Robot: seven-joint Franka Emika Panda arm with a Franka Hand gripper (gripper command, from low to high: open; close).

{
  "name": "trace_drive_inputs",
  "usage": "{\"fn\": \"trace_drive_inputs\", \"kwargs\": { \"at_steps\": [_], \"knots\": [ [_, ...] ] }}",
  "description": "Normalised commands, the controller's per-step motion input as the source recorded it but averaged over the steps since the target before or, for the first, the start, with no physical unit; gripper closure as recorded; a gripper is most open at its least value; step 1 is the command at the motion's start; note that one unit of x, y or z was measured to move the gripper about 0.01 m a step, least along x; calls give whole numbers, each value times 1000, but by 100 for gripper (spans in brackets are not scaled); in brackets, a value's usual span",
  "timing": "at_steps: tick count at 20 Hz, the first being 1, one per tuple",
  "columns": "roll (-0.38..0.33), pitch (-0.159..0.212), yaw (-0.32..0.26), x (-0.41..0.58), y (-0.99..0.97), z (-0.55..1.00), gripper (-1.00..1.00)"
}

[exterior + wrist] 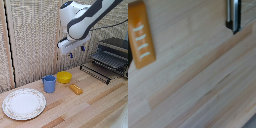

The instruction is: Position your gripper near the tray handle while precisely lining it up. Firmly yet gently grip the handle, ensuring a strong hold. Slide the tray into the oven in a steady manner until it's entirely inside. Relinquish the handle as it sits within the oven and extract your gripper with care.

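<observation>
A pale wooden tabletop [95,102] of long glued planks fills the lower part of the exterior view, its grain running at a slant. Behind it stands a wall of woven, straw-coloured panels [32,40] set between light wooden posts.

The white robot arm [80,22] with black joints reaches in from the upper right of the exterior view and hangs above the tabletop, well clear of everything on it. Its hand [75,51] points downward; its fingers are apart, and nothing is seen in its hold. In the wrist view the end of the tray handle shows over bare planks.

The oven [114,57], black with grey metal parts, sits at the exterior view's right edge. The tray [109,60] of thin bars lies in its opening, pulled partly out, and the tray handle [96,73] runs along the front edge, well apart from the hand.

A round patterned plate [23,104] lies at the exterior view's lower left. Near the wall stand a blue cup [49,83] and, just beside it, a yellow bowl [64,77]. A small orange block [76,89] lies in front of the bowl; the wrist view shows it too [140,35]
</observation>
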Motion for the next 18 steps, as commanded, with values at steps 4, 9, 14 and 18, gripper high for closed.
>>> {"fn": "trace_drive_inputs", "kwargs": {
  "at_steps": [4, 9, 14, 18],
  "knots": [
    [-331, 0, 110, 44, -313, -137, -100],
    [-270, 50, 179, 85, -269, -254, -100],
    [-273, 63, 214, 26, -194, -274, -100],
    [-297, 36, 178, 0, -259, -230, -100]
  ]
}}
